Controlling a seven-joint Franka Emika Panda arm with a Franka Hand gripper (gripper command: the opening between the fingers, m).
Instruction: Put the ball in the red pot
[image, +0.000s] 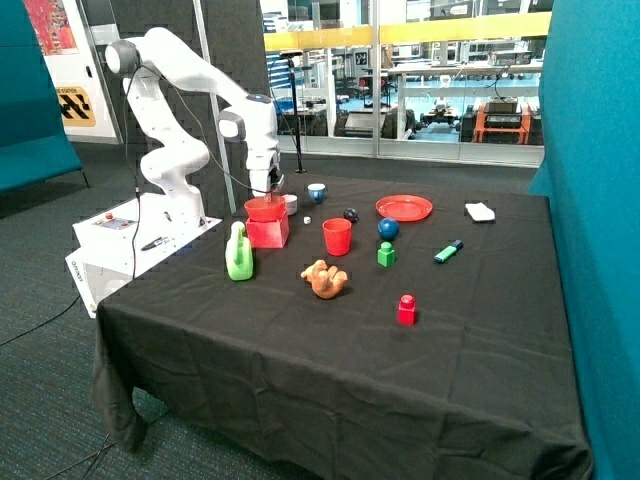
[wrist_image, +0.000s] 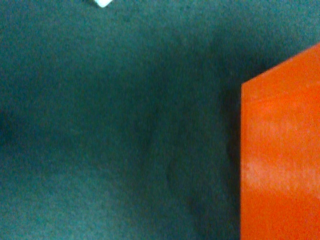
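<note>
Pincer (image: 266, 186) low over red pot (image: 267, 222), upper-left part of outside view; cannot tell whether released or clenched. Ball (image: 388, 229) on table (image: 330, 350), right of centre, just above green block (image: 386, 254), below red plate (image: 404, 208), well apart from pot. Red cup (image: 337, 237) between pot and ball. Wrist view: red pot wall (wrist_image: 280, 155) at right edge, dark cloth elsewhere.

A robotics lab: glass partition (image: 400, 90) showing workbenches and equipment, teal dividers (image: 590, 200)

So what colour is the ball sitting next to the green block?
Dark blue and glossy; the ball shows best in the outside view.
</note>
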